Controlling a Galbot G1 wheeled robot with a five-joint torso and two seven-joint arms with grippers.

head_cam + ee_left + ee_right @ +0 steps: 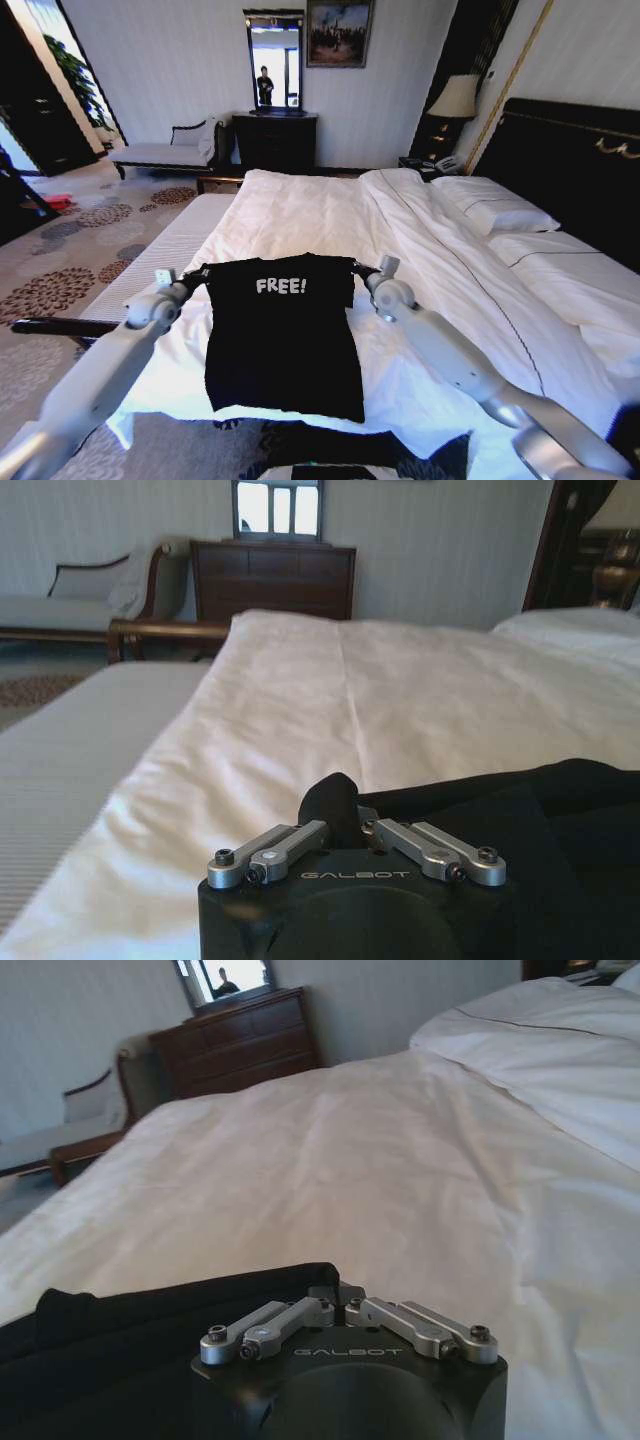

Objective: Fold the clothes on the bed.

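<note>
Black short-sleeved T-shirt [283, 335], white "FREE!" lettering on chest, lettering upright, facing camera. Held up by both shoulders: left tool [200, 274] pinching corner at 9 o'clock of lettering, right tool [360, 270] pinching corner at 3 o'clock. Body hangs flat, hem toward 6 o'clock, right sleeve flat below pinch point. Bed [330, 215] very large, white duvet lightly creased, white pillows at 3 o'clock, dark headboard behind them. Shirt over bed's near edge.
</note>
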